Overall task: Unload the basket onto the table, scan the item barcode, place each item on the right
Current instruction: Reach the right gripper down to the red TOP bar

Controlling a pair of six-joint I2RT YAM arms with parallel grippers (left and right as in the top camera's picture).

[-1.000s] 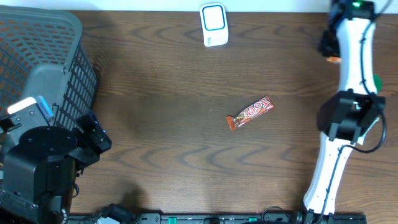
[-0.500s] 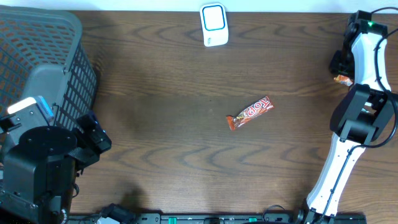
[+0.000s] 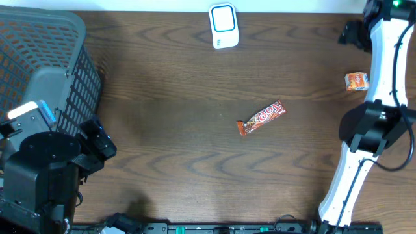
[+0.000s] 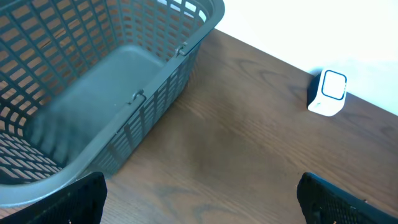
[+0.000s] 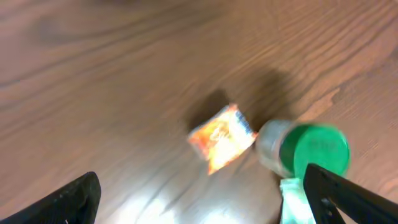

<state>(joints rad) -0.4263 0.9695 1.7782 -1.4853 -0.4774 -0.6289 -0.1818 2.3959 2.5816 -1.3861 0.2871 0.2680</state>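
A dark grey plastic basket with latticed walls stands upright at the left end of the brown wood-grain table, its far side close to the table's back edge. From the left wrist view its walls are an open grid above a smooth, solid floor. Beyond the table's far edge runs a plain white surface. Over on the right, a round green-capped thing rests on the wood, too blurred to identify.

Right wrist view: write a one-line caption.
Open right gripper above an orange packet beside a green-capped object on the table.
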